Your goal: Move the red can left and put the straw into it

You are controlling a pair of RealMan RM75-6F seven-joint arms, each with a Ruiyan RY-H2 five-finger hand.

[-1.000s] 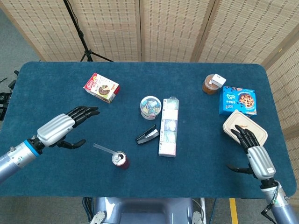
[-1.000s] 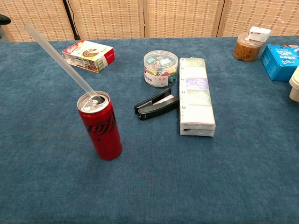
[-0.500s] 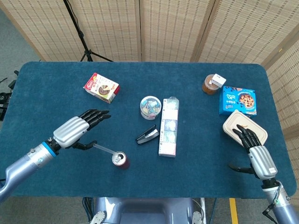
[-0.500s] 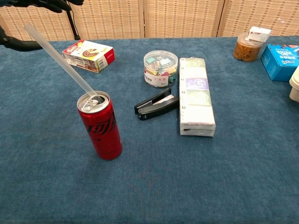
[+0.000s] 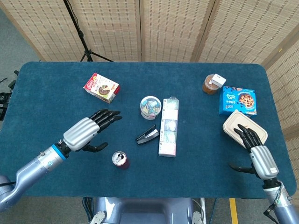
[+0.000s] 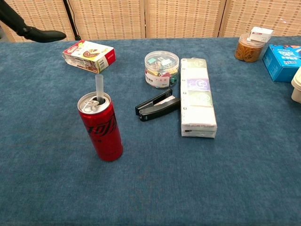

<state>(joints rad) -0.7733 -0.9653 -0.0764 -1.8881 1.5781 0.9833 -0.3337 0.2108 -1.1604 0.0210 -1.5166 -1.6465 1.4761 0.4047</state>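
The red can [image 5: 120,159] stands upright near the table's front edge, left of centre. In the chest view a short piece of the clear straw [image 6: 99,86] sticks straight up out of the opening of the can [image 6: 102,129]. My left hand [image 5: 88,131] hovers just left of and behind the can, fingers spread and holding nothing; only a dark fingertip [image 6: 40,34] of it shows in the chest view. My right hand [image 5: 258,154] is open at the far right, by the front edge.
A black stapler [image 5: 147,135], a long tissue pack [image 5: 168,127] and a jar of clips [image 5: 150,106] lie in the middle. A red-white box [image 5: 101,87] sits back left. A brown jar [image 5: 211,84], blue cookie box [image 5: 238,100] and beige lidded container [image 5: 244,126] are at right.
My left hand has moved right, toward the can. The straw, which leaned far out to the left, now stands upright with only a short stub above the can. The right hand barely moved.
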